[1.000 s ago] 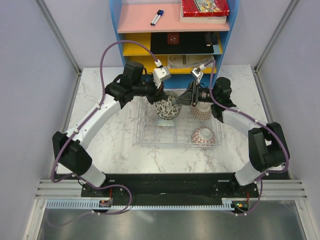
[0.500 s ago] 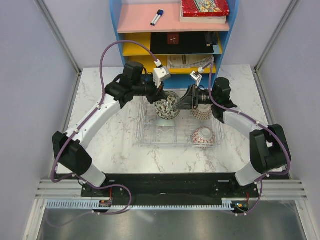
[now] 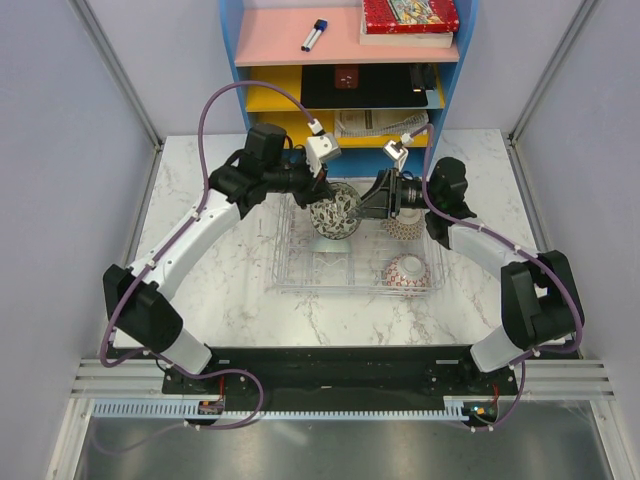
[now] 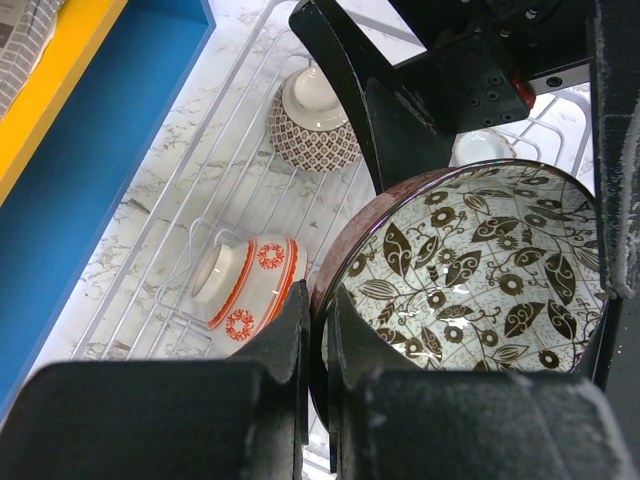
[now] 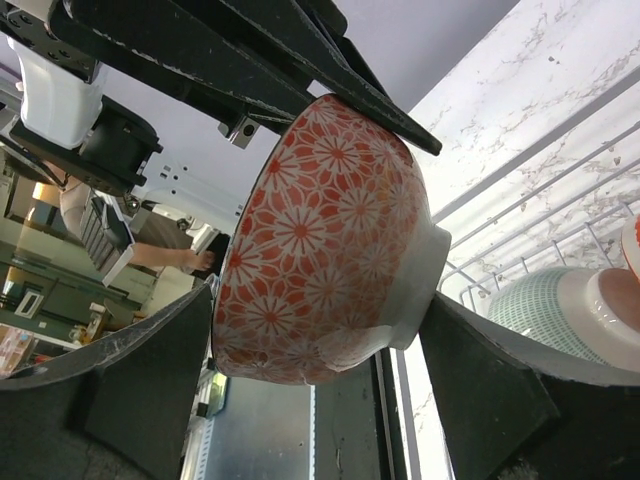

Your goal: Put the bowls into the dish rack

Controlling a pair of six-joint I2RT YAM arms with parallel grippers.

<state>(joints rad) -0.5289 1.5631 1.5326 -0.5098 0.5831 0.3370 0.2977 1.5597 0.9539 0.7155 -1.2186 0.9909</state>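
Writing: red book (image 3: 410, 14) atop blue shelf unit (image 3: 228, 70); cover print too small to read.
Dish rack (image 3: 300, 268): white wire, on marble table (image 3: 200, 170). Contents: brown lattice bowl (image 4: 315, 125), orange-and-white bowl (image 4: 250, 285); both tipped, feet showing, apart.
Leaf-patterned bowl (image 4: 470, 280): orange flowers outside, held on edge over rack's far part.
Left gripper (image 4: 318, 335): nipped onto its rim, one finger inside, one outside.
Right gripper (image 5: 320, 300): fingers spread wide, straddling same bowl; contact unclear.
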